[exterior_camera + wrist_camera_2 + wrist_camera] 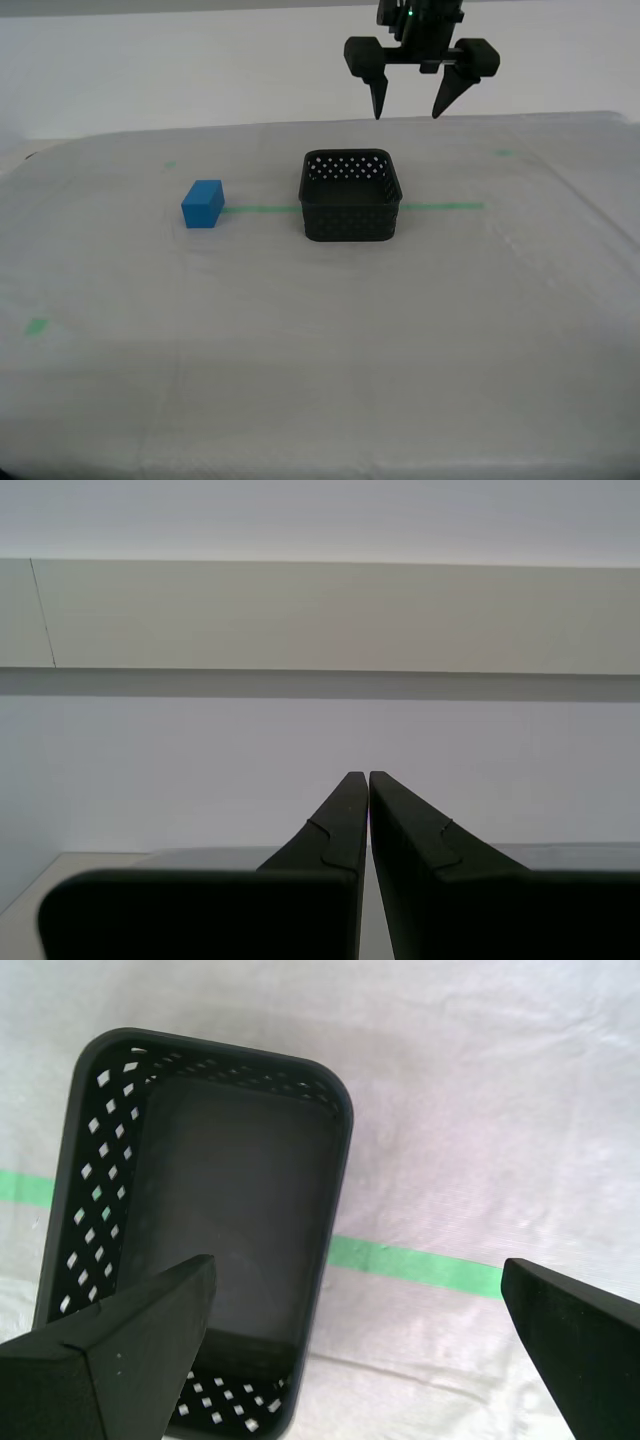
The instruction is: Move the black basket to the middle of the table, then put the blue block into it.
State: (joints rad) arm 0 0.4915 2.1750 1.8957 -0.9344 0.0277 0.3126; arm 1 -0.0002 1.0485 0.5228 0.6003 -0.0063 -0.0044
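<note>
Exterior view: black basket (351, 195) mid-bench (300, 360) on the green tape line (445, 207), blue block (203, 204) apart toward the exterior view's left. First gripper (410, 108) high above the basket's far rim, jaws wide, empty.

Second wrist view: second gripper (368, 778) closed tight, holding nothing, facing a wall.

First wrist view: basket (230, 1210) empty, below the spread jaws. Risk: descending here could knock the basket off centre.

My first claw (355, 1305) gapes above the black basket (90, 1150), green tape line (415, 1263).
</note>
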